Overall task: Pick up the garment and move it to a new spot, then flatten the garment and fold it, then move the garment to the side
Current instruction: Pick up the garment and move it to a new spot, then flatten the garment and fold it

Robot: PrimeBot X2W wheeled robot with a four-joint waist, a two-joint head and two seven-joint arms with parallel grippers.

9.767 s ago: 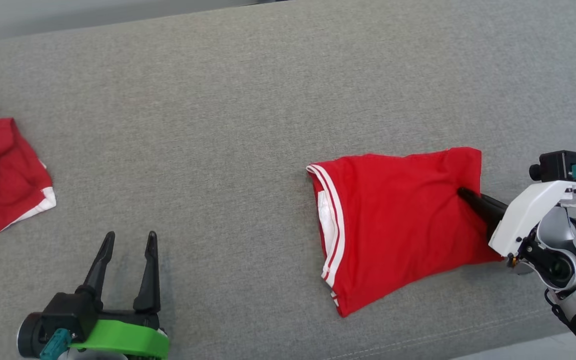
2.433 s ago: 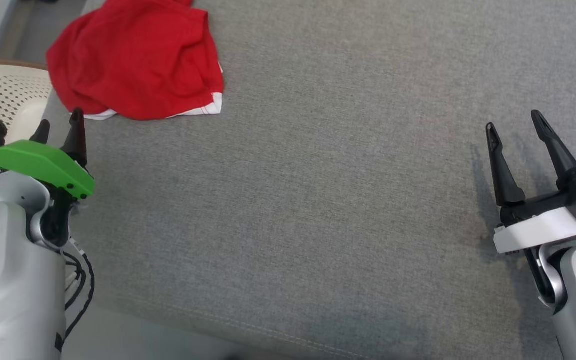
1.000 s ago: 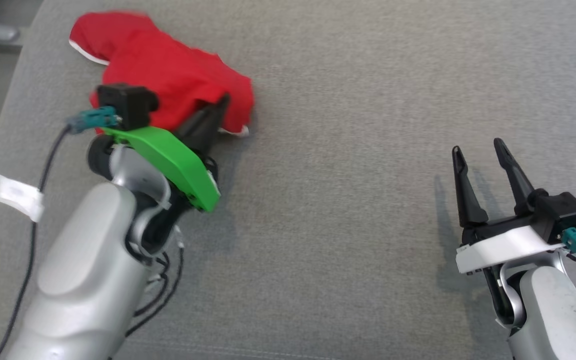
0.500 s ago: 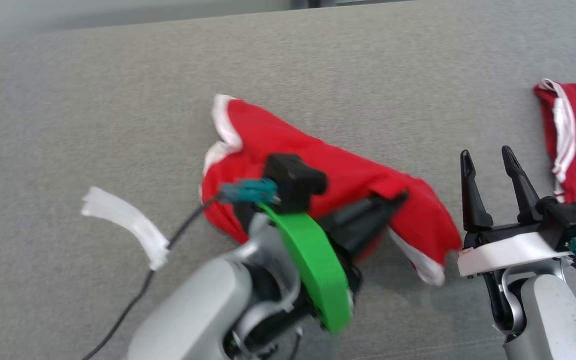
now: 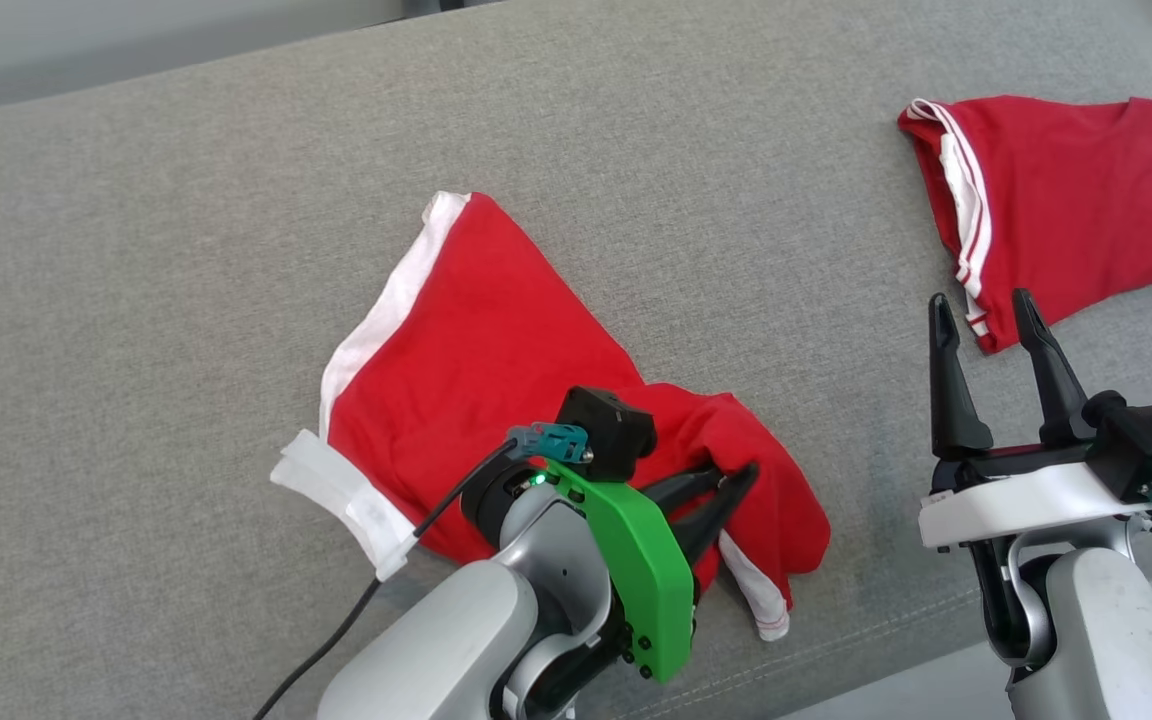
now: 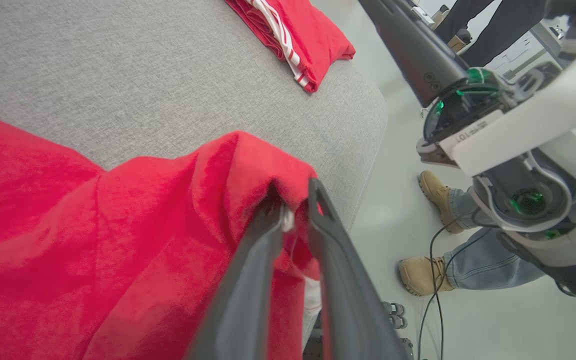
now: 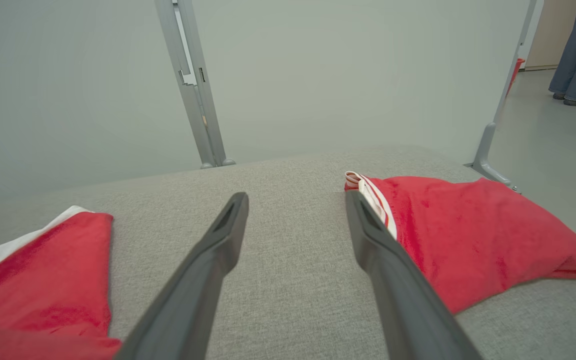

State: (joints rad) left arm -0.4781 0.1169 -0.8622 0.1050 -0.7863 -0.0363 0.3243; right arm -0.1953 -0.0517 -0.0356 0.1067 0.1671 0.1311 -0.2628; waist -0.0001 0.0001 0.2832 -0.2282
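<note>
**Fig. Garment set down at its new spot.** My left pincer (image 5: 736, 472) is nearly closed on a raised fold of the red garment (image 5: 496, 380). A thin slit shows between my fingers, with cloth and a fleck of white caught in it, so I judge the hold to be light. The fold stands in a small peak at my fingertips, and the rest of the garment sags away in loose creases.

The garment lies mid-tabletop, toward the front edge, crumpled and not yet flat. Its cloth is soft and matte, like jersey, with a white band (image 5: 381, 310) along one edge.

The tabletop (image 5: 186, 250) is covered in coarse grey weave, with a stitched seam along the front.

My right pincer (image 5: 980, 300) is wide open and empty above bare weave, between this garment and a second red garment (image 5: 1066, 190). I judge it is placed there to take an opposite edge for flattening. The second garment is folded, striped white at its hem, and lies near the right end of the tabletop.
</note>
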